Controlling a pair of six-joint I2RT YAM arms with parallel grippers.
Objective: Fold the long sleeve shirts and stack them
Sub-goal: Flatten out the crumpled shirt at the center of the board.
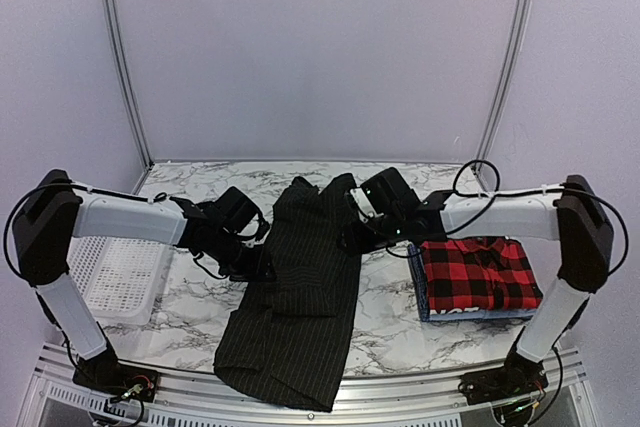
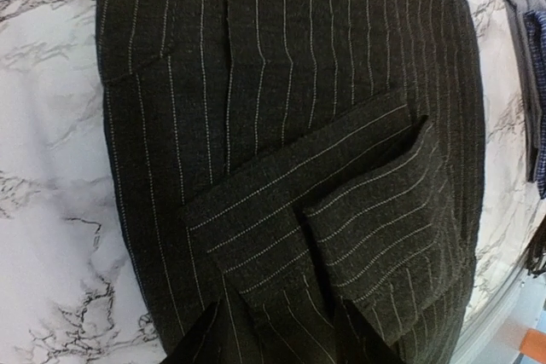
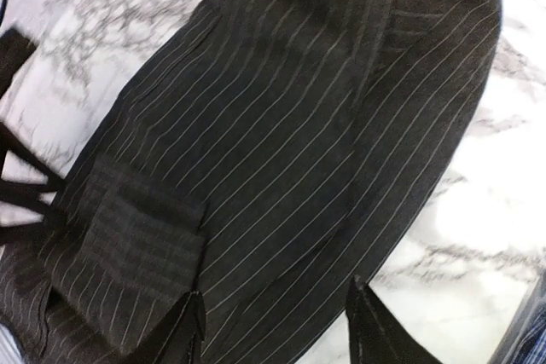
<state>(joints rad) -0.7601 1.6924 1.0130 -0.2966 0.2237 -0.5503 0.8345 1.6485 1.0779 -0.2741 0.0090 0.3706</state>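
Observation:
The black pinstriped long sleeve shirt [image 1: 300, 297] lies down the middle of the table, folded into a long strip with its collar at the far end. Its cuffs [image 2: 341, 210] lie folded across the body. My left gripper [image 1: 260, 269] is at the strip's left edge. In the left wrist view its fingers [image 2: 198, 345] stand apart over the cloth, which lies flat between them. My right gripper [image 1: 352, 237] is at the right edge, open [image 3: 281, 330] above the cloth. The red-and-black plaid shirt [image 1: 480, 273] lies folded on the blue one [image 1: 480, 314] at the right.
A white mesh basket [image 1: 120, 272] sits at the left, beside the left arm. The marble tabletop [image 1: 390, 317] shows between the black shirt and the folded stack. The shirt's hem reaches the table's near rail [image 1: 400, 397].

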